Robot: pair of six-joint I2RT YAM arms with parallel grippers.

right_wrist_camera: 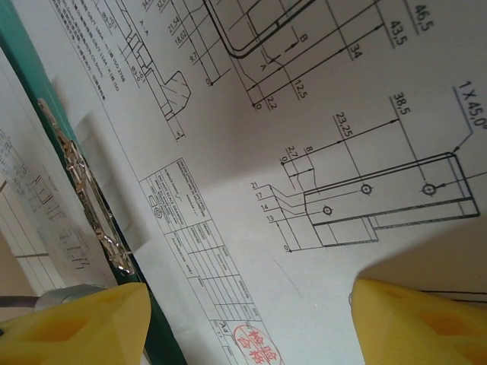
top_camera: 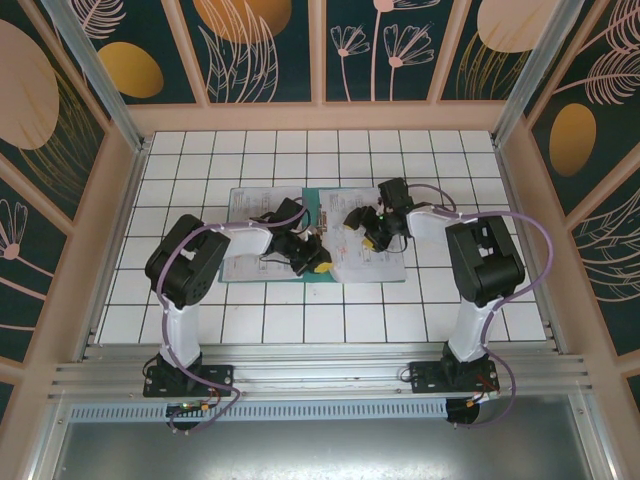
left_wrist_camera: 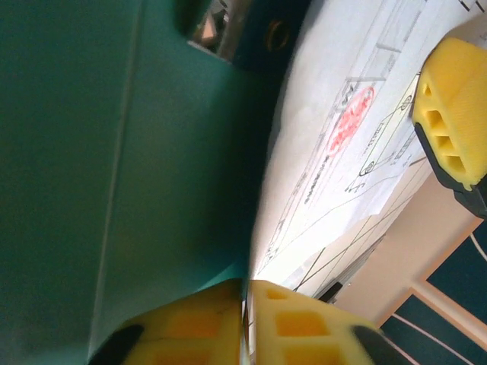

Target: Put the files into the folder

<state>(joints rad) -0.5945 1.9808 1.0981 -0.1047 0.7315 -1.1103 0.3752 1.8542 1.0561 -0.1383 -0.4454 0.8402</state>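
The dark green folder (top_camera: 318, 212) lies open mid-table with printed white files (top_camera: 375, 262) on its right half. More white sheets (top_camera: 245, 235) lie to the left. My left gripper (top_camera: 312, 262) is at the folder's near end by the spine. In the left wrist view its fingertips (left_wrist_camera: 247, 319) are pressed together on a thin edge, with the green cover (left_wrist_camera: 114, 190) on one side and a stamped page (left_wrist_camera: 342, 152) on the other. My right gripper (top_camera: 365, 232) hovers open just over the right page (right_wrist_camera: 304, 114), fingers (right_wrist_camera: 76, 319) apart, nothing between them. The metal clip (right_wrist_camera: 91, 205) shows beside the spine.
The white gridded table (top_camera: 300, 320) has raised walls on three sides. Both arms reach inward and their grippers sit close together over the folder; the right gripper's yellow finger (left_wrist_camera: 453, 114) shows near the left one.
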